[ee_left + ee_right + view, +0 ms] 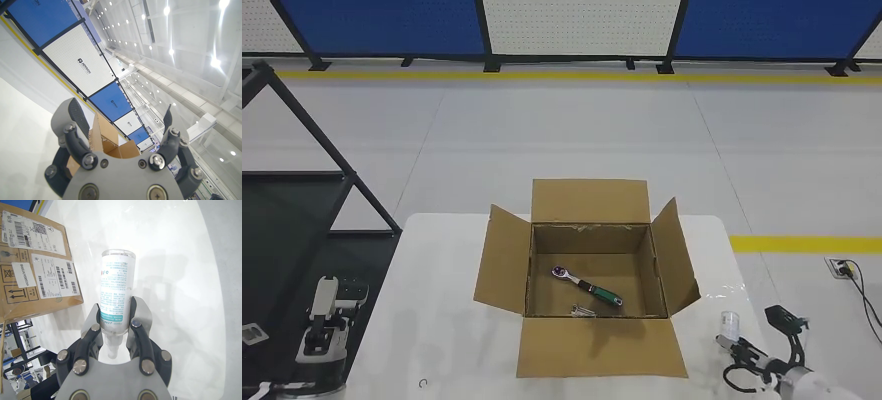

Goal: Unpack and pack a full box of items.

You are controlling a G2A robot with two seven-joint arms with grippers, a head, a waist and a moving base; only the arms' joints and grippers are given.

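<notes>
fingers (77, 113) of the left gripper (122, 106) are spread wide with nothing between them, left of the box (592, 350), which sits in the middle of the table (442, 300) with its flaps open and a wrench (587, 285) plus a small piece (582, 312) i cannot make out lying on its floor. right of the box, by the table's near right corner, the right gripper (115, 306) is closed around the neck end of a bottle (116, 275), base pointing away from the gripper. by my reading the unpacking is partway, with the bottle out and two things not yet out, and the whole repacking is not yet begun.
</notes>
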